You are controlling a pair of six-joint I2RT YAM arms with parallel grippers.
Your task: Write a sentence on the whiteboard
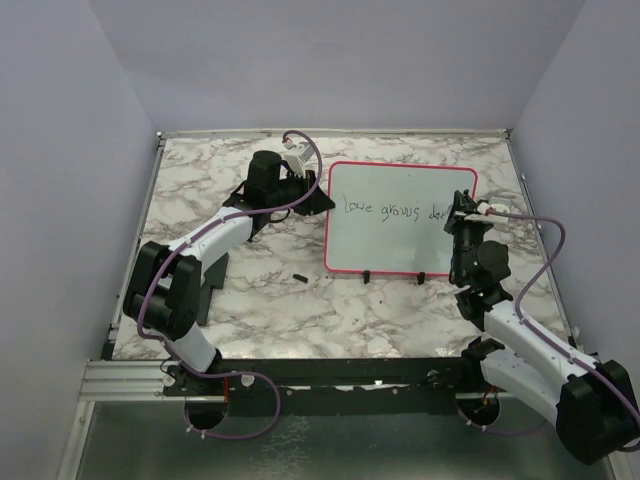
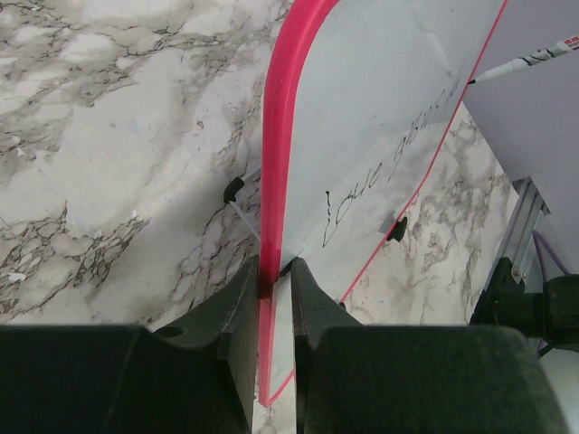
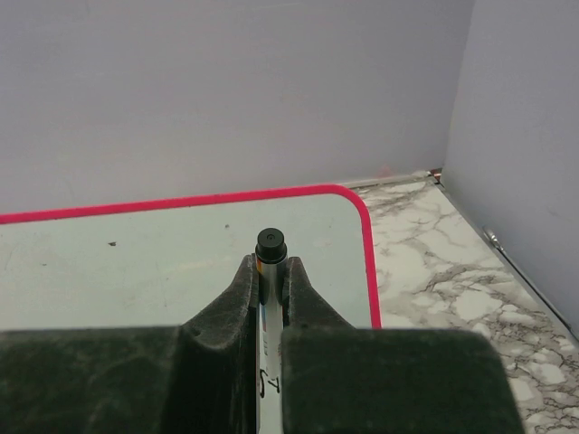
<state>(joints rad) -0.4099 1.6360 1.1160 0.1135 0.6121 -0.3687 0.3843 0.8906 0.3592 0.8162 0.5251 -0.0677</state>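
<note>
The whiteboard (image 1: 400, 235) stands at the back middle of the marble table, with a red-pink frame. The sentence (image 1: 392, 209) reads about "Love grows da" and ends under my right gripper. My left gripper (image 1: 318, 196) is shut on the board's left frame edge; the left wrist view shows its fingers (image 2: 237, 298) clamping the red frame (image 2: 276, 136), with the writing (image 2: 384, 167) beyond. My right gripper (image 1: 464, 212) is shut on a marker (image 3: 270, 242) over the board's right end (image 3: 136, 262). The marker's tip also shows in the left wrist view (image 2: 520, 63).
A small black cap (image 1: 299, 276) lies on the table left of the board's near edge. Two black clips (image 1: 368, 275) (image 1: 421, 275) sit on the board's near edge. A dark flat pad (image 1: 212, 285) lies by the left arm. Purple walls enclose the table.
</note>
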